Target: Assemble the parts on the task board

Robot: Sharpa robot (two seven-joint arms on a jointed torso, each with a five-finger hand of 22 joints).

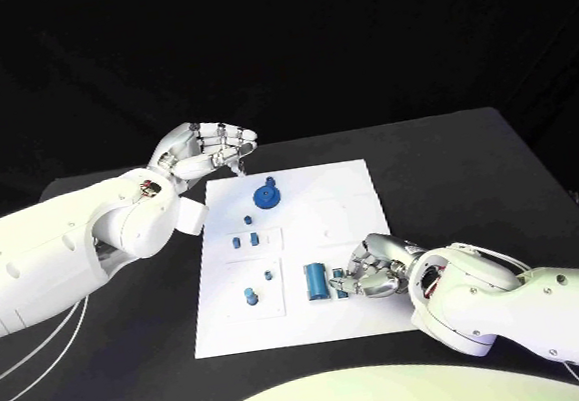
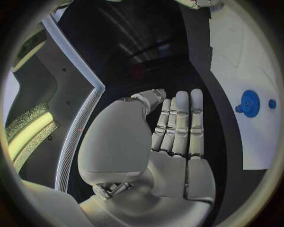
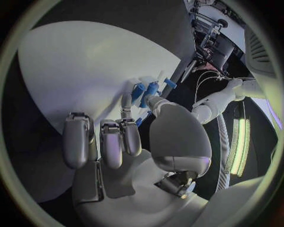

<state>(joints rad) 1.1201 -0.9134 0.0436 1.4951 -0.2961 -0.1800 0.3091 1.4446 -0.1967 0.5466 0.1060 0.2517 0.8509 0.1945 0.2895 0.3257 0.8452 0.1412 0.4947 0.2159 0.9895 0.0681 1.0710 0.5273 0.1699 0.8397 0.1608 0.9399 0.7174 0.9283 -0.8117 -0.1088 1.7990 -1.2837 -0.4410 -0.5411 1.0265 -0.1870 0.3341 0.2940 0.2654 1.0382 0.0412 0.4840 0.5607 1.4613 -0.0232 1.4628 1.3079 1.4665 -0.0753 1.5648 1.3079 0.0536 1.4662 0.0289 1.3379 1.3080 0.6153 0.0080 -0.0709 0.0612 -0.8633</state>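
The white task board (image 1: 336, 199) lies mid-table, also seen from the left wrist (image 2: 236, 56) and the right wrist (image 3: 89, 61). A blue round disc (image 1: 268, 197) (image 2: 250, 103) sits near its far left corner. My left hand (image 1: 210, 151) (image 2: 177, 127) hovers just beyond that corner, holding nothing, its fingers side by side. A blue cylinder (image 1: 316, 280) lies near the front edge. Right beside it my right hand (image 1: 377, 267) (image 3: 127, 137) curls over the board, thumb and a finger pinching a small blue part (image 1: 338, 286) (image 3: 139, 91).
Two small blue pegs (image 1: 244, 238) stand in a recess at the board's middle left, and two more (image 1: 258, 288) in the recess in front of it. The black table (image 1: 461, 176) surrounds the board. White cables (image 1: 21, 359) hang off the left side.
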